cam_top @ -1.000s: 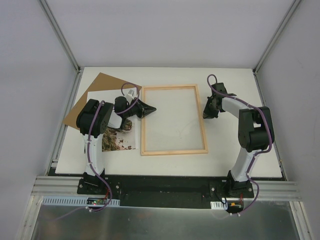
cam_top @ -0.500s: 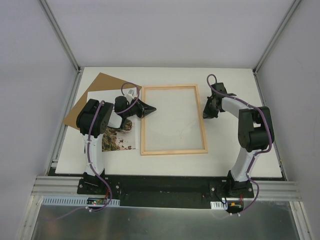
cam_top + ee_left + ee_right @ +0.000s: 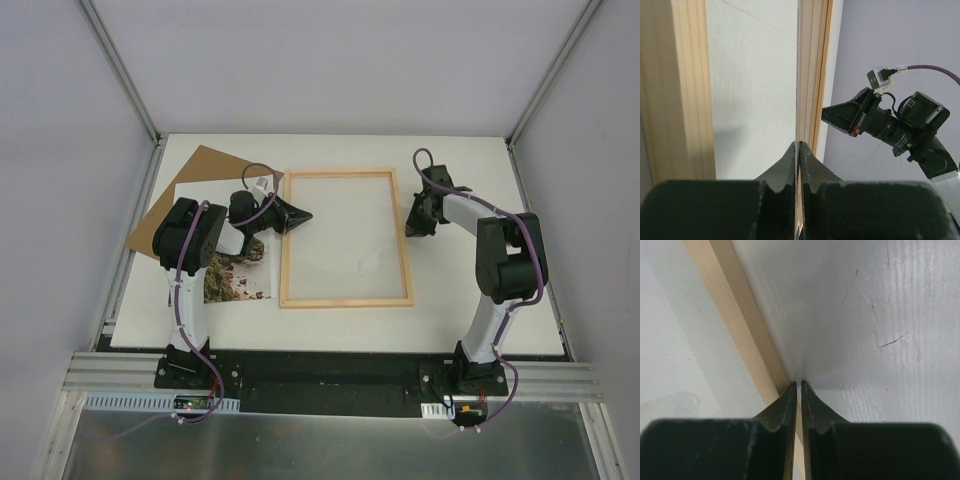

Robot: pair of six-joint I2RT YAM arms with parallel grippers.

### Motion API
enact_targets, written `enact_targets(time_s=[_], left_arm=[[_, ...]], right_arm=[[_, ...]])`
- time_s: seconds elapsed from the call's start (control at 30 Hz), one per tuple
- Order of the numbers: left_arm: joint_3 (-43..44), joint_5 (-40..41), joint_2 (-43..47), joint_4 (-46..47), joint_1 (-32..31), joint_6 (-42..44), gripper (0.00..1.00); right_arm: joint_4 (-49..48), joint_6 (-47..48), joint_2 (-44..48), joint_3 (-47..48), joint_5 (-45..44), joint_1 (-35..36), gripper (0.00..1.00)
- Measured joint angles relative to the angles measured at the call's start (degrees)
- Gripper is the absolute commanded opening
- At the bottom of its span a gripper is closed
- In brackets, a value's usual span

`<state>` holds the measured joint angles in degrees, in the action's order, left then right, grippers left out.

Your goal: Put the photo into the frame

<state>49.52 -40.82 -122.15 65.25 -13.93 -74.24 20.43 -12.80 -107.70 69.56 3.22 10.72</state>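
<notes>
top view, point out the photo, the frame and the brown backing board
photo (image 3: 240,282): top view, on its printed rocky lower part
frame (image 3: 345,300): top view, on its near wooden rail
backing board (image 3: 200,165): top view, on its bare brown far part

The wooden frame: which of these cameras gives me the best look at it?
The top external view. It shows the whole frame lying on the table, all four rails. The left wrist view shows only parts of two rails up close; the right wrist view shows just one strip of rail.
</notes>
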Motion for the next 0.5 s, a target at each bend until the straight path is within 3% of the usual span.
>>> enact_targets(time_s=[0.5], left_arm=[[1.0, 0.4, -0.2, -3.0, 0.0, 1.8, 0.0]], right_arm=[[0.0, 0.0, -0.1, 0.2, 0.0, 0.1, 0.1]])
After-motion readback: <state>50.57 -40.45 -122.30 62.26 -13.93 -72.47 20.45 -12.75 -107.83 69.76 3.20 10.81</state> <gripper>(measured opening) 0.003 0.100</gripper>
